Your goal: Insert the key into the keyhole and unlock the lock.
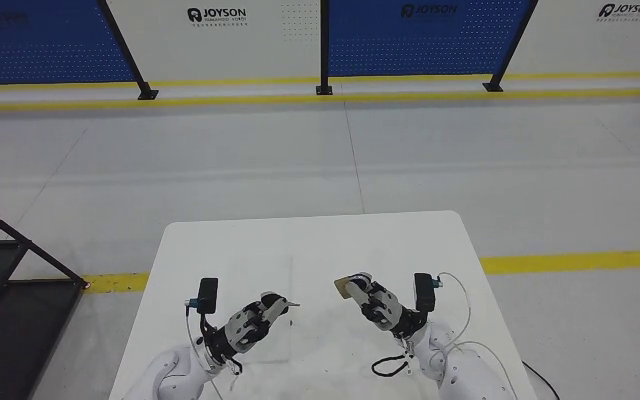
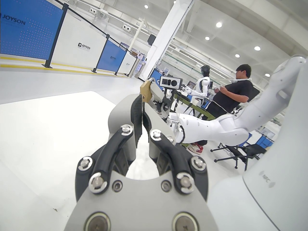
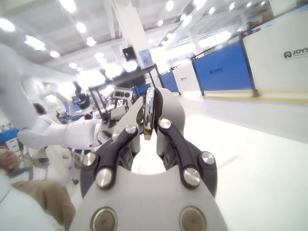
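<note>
While edge-on between right jaws, padlock [image 3: 148, 118]: brass body, chrome shackle.

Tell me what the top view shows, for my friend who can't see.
The right tool grips a brass padlock and the left tool pinches a small key, aimed at the padlock but apart from it, above a white table.

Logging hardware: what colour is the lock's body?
Brass gold; the lock shows best in the left wrist view.
</note>
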Motion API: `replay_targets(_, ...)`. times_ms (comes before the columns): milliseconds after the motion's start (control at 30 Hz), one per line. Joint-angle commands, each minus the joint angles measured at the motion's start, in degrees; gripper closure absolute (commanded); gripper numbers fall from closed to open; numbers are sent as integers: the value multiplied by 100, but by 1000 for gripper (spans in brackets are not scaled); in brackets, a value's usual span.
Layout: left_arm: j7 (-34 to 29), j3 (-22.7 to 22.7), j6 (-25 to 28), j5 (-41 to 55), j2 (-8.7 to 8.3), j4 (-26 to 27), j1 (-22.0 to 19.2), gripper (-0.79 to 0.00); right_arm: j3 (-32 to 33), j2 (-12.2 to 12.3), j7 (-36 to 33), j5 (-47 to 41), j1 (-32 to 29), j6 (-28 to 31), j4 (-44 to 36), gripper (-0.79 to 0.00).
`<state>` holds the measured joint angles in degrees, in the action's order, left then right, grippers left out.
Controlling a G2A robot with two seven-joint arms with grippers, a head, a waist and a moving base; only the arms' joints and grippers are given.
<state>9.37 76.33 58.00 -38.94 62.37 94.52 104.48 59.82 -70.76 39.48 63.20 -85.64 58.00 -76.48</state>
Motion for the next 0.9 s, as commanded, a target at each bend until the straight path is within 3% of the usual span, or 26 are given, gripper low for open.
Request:
replay_targets(0,0,0,0,0,0,0,0,0,0,0,0,0,0,0,0,0)
replay_targets(167,152,-217,-204,225,57,47,-106,0,-198,-60,7,-584,14,0,-129,0)
replay_targets(467,922,-1246,0,1149,214,-297,-607,0,-989,-238,681,-1741,262,0,26,0)
replay_targets(633,1727,-1736,0,1023,309,-588,-955,0,-1294,-284,680,-2373,386,0,94,0)
replay_targets(867,2553,-2243,0,685,391,-998,-1330,0,-1287,-308,681,-2420,393,0,147,0)
